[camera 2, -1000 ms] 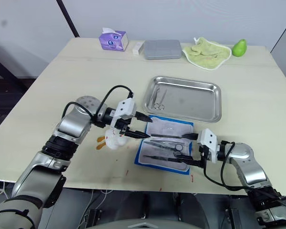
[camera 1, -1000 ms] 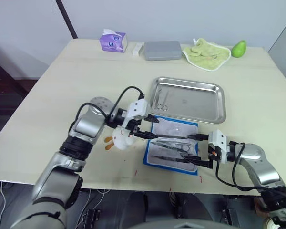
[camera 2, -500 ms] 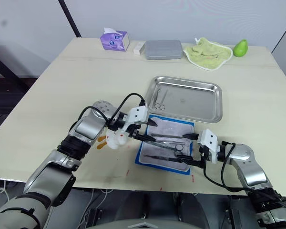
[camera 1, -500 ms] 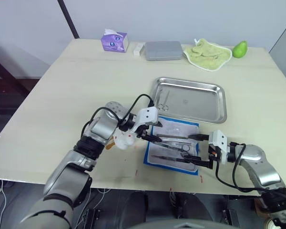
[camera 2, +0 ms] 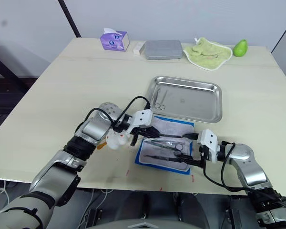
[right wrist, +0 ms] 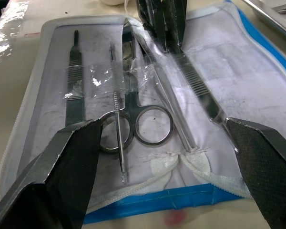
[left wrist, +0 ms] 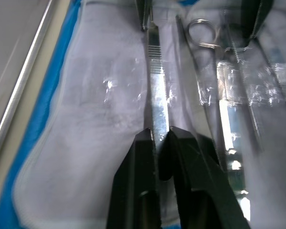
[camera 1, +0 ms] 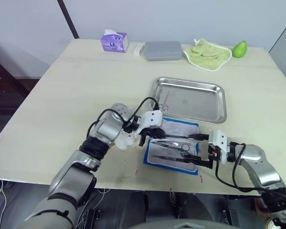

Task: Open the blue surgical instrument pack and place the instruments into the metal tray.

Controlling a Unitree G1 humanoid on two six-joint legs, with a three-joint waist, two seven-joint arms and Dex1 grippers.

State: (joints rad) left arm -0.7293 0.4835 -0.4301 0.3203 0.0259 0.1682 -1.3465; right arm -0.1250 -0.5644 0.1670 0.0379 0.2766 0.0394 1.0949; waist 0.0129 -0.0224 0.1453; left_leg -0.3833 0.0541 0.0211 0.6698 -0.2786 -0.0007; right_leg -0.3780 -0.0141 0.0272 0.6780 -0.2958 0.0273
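Blue pack [camera 1: 172, 145] open flat on the table [camera 1: 62, 90], at its near edge, white lining and clear pockets up. Just beyond it, the metal tray [camera 1: 214, 102], with a pair of ring-handled tools [camera 1: 162, 99] already lying at its left end. Left in the pack: a flat steel handle [left wrist: 158, 98] with a ribbed grip, scissors [right wrist: 136, 125], a thin probe [right wrist: 116, 102] and a second flat handle [right wrist: 72, 95], all but the first tucked under the clear pocket strip.

Left gripper [camera 1: 151, 134] down over the left part of the pack, fingers [left wrist: 190, 164] pinched together on the near end of the flat steel handle, blade end pointing away toward the right side. Right gripper [camera 1: 196, 150] at the right edge of the pack, spread wide, one black finger [right wrist: 69, 157] over the near corner and the other over the far part, nothing gripped between them; whether the tips touch the fabric, cannot tell.

Small white duck toy [camera 1: 122, 141] with an orange bill on the table just left of the pack, beside the left wrist. Along the far edge of the table: purple tissue box [camera 1: 114, 41], grey flat box [camera 1: 163, 50], green cloth [camera 1: 206, 52] and a green pear [camera 1: 240, 48], all well apart from the pack.
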